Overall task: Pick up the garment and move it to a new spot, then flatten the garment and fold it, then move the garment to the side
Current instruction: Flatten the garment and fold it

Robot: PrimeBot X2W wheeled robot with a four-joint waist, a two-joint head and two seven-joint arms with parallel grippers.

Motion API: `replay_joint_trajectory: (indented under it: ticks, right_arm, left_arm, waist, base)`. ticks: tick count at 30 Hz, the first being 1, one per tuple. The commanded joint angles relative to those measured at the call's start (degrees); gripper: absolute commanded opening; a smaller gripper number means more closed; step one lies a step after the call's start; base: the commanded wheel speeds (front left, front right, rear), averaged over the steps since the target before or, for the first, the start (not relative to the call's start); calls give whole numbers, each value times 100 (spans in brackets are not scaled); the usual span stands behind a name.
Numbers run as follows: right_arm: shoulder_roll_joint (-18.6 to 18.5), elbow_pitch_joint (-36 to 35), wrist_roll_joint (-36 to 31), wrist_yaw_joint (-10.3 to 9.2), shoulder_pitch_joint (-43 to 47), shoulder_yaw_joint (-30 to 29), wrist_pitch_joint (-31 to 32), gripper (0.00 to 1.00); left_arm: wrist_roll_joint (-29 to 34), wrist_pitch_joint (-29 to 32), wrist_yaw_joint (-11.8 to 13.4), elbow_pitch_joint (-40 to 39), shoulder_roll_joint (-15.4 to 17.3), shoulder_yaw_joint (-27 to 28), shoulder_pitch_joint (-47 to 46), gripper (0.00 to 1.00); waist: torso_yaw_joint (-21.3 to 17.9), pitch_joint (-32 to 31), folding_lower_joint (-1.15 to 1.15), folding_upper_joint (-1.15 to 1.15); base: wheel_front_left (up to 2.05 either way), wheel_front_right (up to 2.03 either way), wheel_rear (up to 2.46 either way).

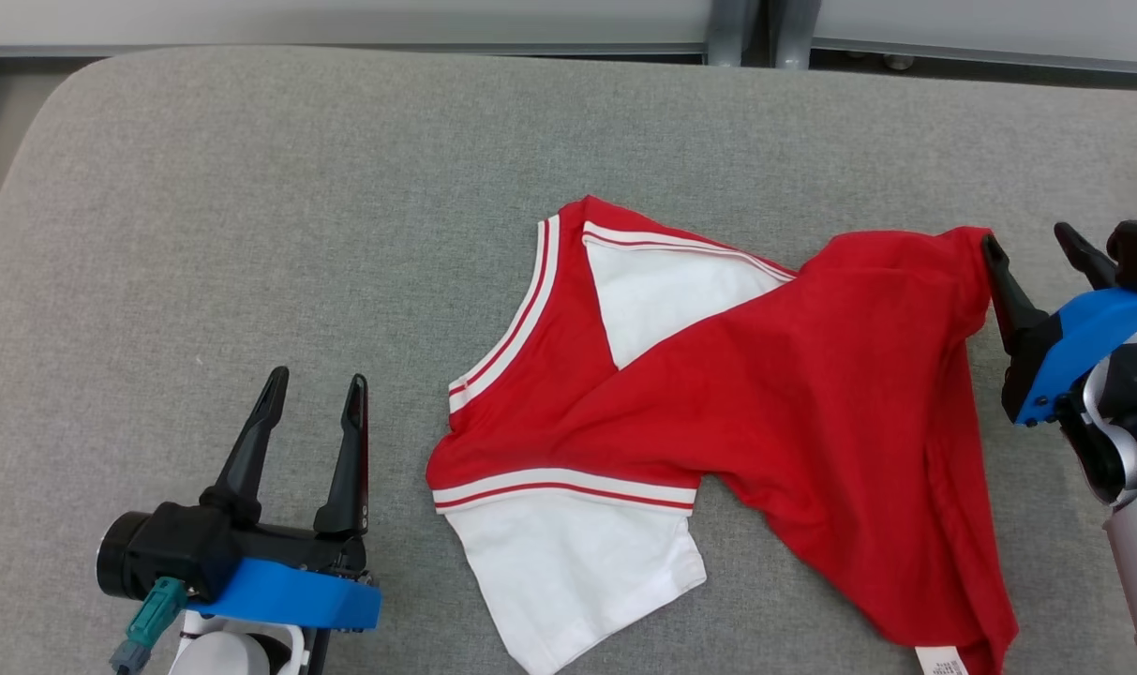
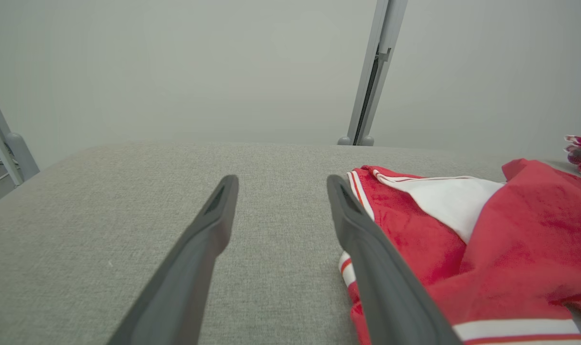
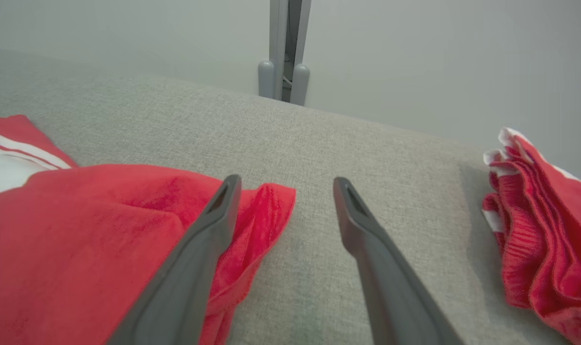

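A grey cloth-covered bench (image 1: 249,187) with a rounded far corner fills the scene. Behind its far edge a pale wall (image 2: 175,62) rises, with grey metal posts (image 1: 729,33) standing at it. The garment (image 1: 812,394), red with white panels and red-and-white striped trim, lies loosely spread on the bench right of the middle. One red part is folded across the white, and a white label (image 1: 943,661) shows at its near hem. The left gripper (image 1: 318,380) hovers over bare bench just left of the garment, jaws apart with nothing between them. The right gripper (image 1: 1027,236) sits at the garment's far right corner, jaws apart too. One finger lies over the red edge and a fold of cloth reaches into the gap, unclamped. Further right, apart from the garment, lies a folded stack of red and white cloth (image 3: 544,225).
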Motion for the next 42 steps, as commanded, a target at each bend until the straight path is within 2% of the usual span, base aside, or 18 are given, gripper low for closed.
replay_joint_trajectory:
  ticks: [1,9,12,13,17,22,29,34,37,42]
  right_arm:
    - [-20,85,-35,-2,-109,5,21,100]
    - [59,979,110,-2,-494,104,209,100]
    - [125,1255,319,-2,-599,120,387,22]
    - [120,1295,376,-2,-630,178,401,0]
    - [125,1393,703,-2,-740,213,79,0]
    - [104,1140,1124,-2,-561,349,-385,0]
    - [-18,29,2045,-1,-34,542,-662,0]
    - [-147,-995,2311,-1,381,524,-575,0]
    - [-72,-1553,2451,-1,606,335,-479,0]
    - [-52,-2185,2348,-1,924,129,-189,0]
  left_arm:
    - [-35,-17,-1,-7,20,-7,-64,100]
    - [-85,-17,17,4,19,-82,-190,100]
    - [-82,-17,28,10,19,-107,-221,100]
    - [-81,-17,28,15,19,-112,-223,100]
    - [-81,-17,63,51,19,-83,-169,100]
    - [-62,-17,86,81,19,-39,-55,100]
    - [-1,-17,91,64,21,18,97,100]
    - [48,-17,74,67,21,57,200,100]
    - [54,-17,65,68,19,73,234,100]
    - [49,-17,51,60,20,58,272,100]
  waist:
    - [71,73,-1,0]
    - [204,236,-1,0]
    - [227,249,-1,0]
    - [232,250,-1,0]
    - [202,167,-1,0]
    - [100,-36,-1,0]
    - [-106,-294,-1,0]
    - [-260,-423,-1,0]
    - [-320,-489,-1,0]
    - [-361,-523,-1,0]
  base:
    - [0,0,0]
    - [0,0,0]
    - [0,0,0]
    - [0,0,0]
    - [0,0,0]
    - [0,0,0]
    - [0,0,0]
    - [0,0,0]
    - [0,0,0]
    - [0,0,0]
